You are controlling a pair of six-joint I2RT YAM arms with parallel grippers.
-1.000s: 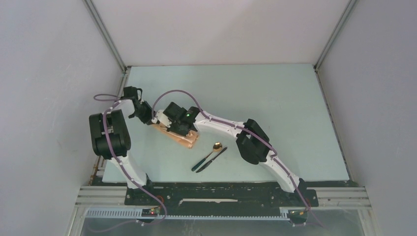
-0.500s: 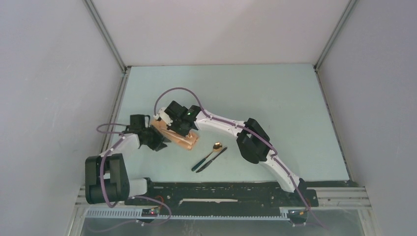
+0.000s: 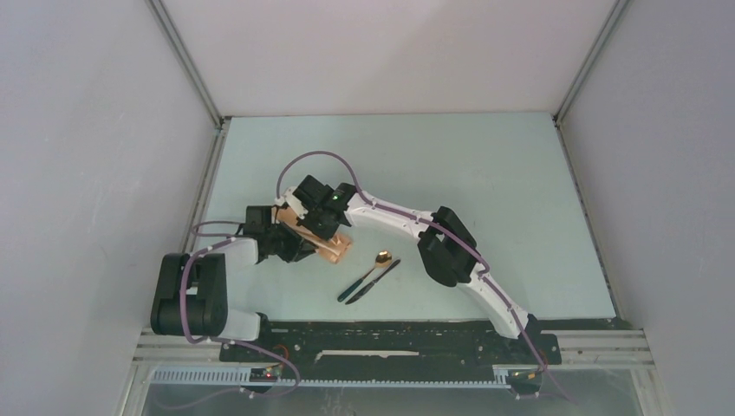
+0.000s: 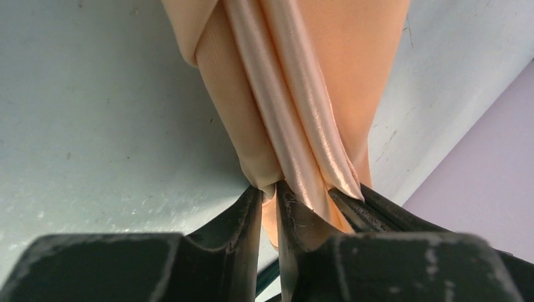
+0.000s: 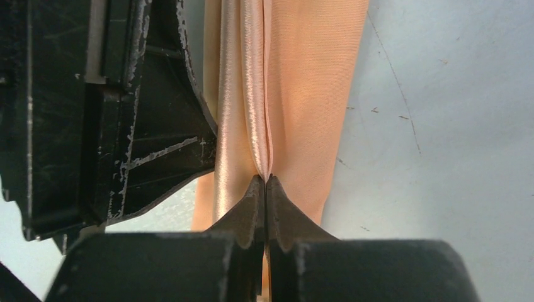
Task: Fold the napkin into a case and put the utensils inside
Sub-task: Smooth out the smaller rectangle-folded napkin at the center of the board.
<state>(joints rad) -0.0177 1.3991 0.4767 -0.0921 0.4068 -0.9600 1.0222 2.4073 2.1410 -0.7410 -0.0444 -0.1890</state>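
Napkin [image 4: 315,75] folding is the step in hand, and both pincers are on the cloth. The left gripper [image 4: 267,200] has its jaws drawn almost together with a gathered fold of the peach fabric caught in the narrow gap; more shiny pleats drape over its right finger. The right gripper [image 5: 265,184] has its jaws pressed tight, nipping the end of a thin raised ridge that runs lengthwise up the strip, with a sliver of cloth showing between the fingers lower down. Its wrist view shows the left arm's black fingers just beside the same strip, so the two grips sit close together. The napkin itself is by now a narrow, layered band lying on the pale table [image 3: 485,173], left of centre, mostly hidden from above by the two wrists, with only its right end plainly seen. I cannot tell whether a diagonal flap or a pocket mouth has been formed. The spoon [image 3: 360,278], gold bowl toward the cloth, and the dark knife-like piece [image 3: 374,281] lie side by side on the table to the right of the band, near it but not touching, so nothing is inside yet. By my reading the next move calls for both arms to carry the pinched ridge over together and lay it flat. Each must then let go without dragging the slippery fabric, leaving an opening on the side toward the utensils.
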